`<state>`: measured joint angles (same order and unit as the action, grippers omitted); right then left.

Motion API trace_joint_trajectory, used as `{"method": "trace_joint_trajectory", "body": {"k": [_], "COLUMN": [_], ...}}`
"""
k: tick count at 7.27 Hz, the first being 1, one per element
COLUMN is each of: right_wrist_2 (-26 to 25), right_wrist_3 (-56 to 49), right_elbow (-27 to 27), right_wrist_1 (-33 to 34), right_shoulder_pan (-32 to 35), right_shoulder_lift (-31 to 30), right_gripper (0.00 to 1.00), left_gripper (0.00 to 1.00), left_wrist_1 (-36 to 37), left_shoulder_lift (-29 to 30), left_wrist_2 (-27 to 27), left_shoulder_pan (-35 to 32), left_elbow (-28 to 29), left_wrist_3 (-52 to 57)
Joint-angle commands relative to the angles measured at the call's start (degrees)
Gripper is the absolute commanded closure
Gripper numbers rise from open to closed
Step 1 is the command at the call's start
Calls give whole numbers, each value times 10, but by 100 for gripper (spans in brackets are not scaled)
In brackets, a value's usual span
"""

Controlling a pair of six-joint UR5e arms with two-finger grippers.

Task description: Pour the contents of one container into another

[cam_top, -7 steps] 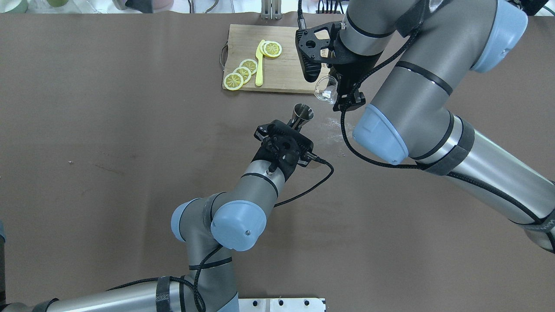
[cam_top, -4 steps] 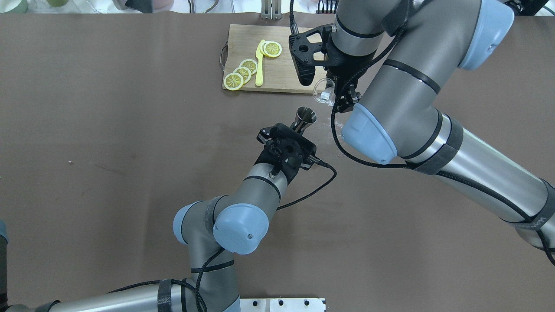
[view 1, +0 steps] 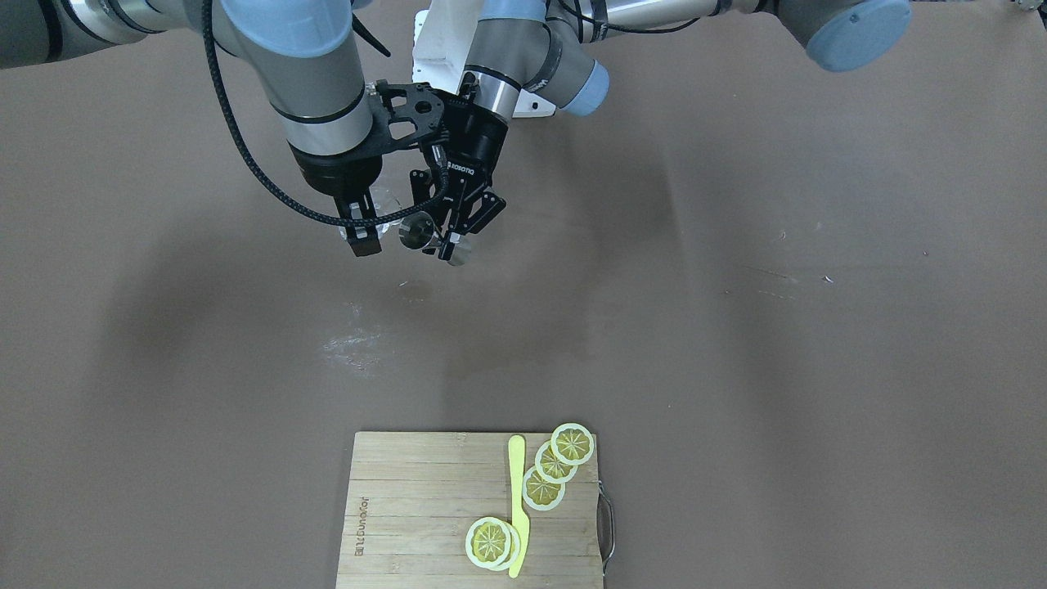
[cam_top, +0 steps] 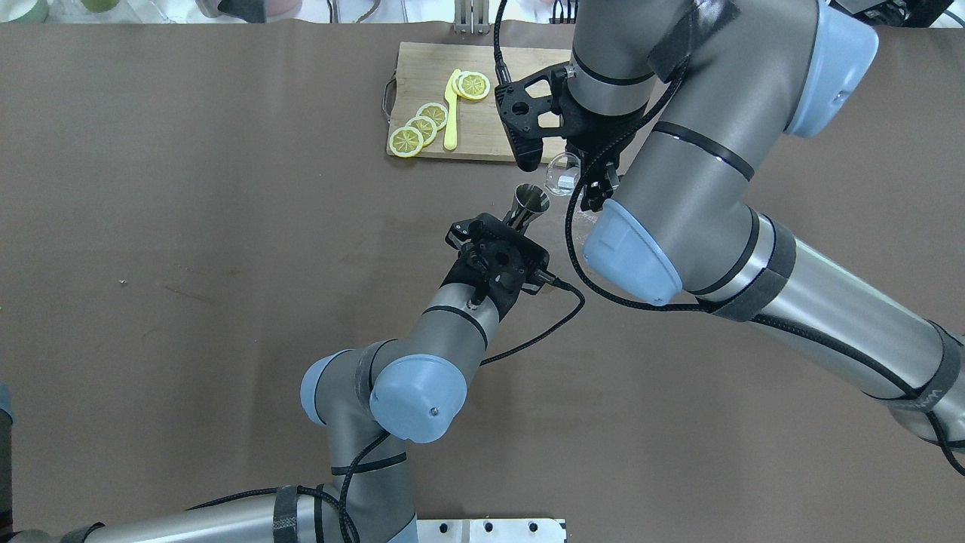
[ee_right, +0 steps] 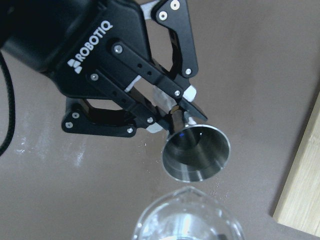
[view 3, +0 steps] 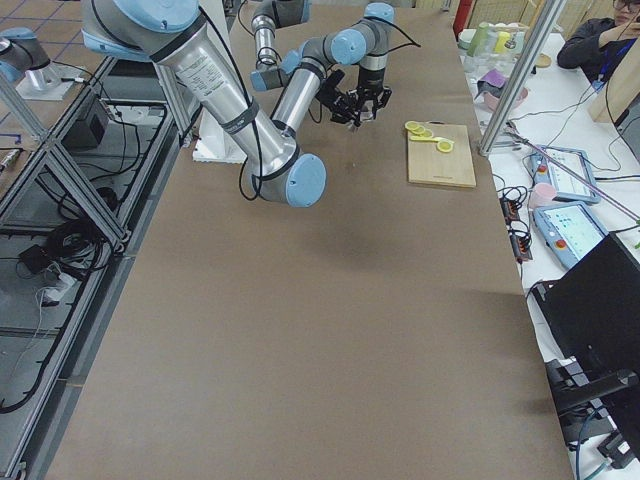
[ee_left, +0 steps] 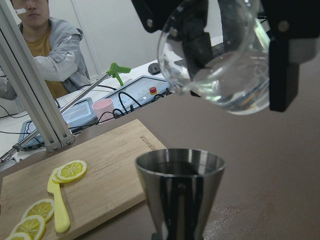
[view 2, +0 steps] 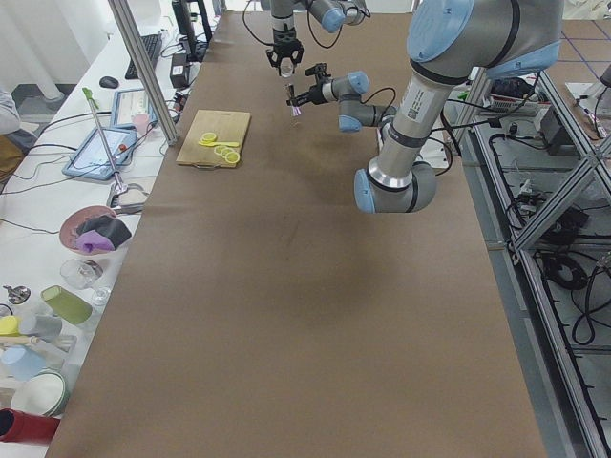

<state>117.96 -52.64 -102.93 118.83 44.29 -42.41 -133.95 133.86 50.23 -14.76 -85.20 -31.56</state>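
Where my left gripper [cam_top: 516,218] clamps: jigger [cam_top: 530,200] at waist, mouth up.
Where my right gripper [cam_top: 563,175] clamps: glass tumbler [ee_left: 225,75], tilted, just above jigger's mouth.

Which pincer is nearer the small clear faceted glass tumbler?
Right. The right pincer grips the tumbler; the left pincer sits lower, apart from it, clamping the small grey steel hourglass jigger.

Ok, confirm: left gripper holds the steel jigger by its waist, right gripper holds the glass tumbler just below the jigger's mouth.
Wrong: the right gripper holds the glass tumbler above the mouth of the steel jigger, not below, as the left wrist view shows. The left gripper grips its waist.
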Motion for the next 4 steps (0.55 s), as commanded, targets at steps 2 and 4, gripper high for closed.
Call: {"method": "trace_joint_trajectory", "body": {"k": [2, 4], "right_wrist_2": [-7, -10], "right_wrist_3": [-12, -31], "right_elbow": [-2, 6], "right_wrist_1": [33, 61], "right_shoulder_pan": [-3, -3], "right_shoulder_lift": [7, 21], "right_gripper": [100, 100], "left_gripper": [100, 100], "left_wrist_1": [-14, -16], "left_shoulder_lift": [0, 0], "left_wrist_2": [-6, -7], "left_shoulder_pan": [-1, -1], "left_elbow": [-1, -4], "left_wrist_3": [1, 2]}}
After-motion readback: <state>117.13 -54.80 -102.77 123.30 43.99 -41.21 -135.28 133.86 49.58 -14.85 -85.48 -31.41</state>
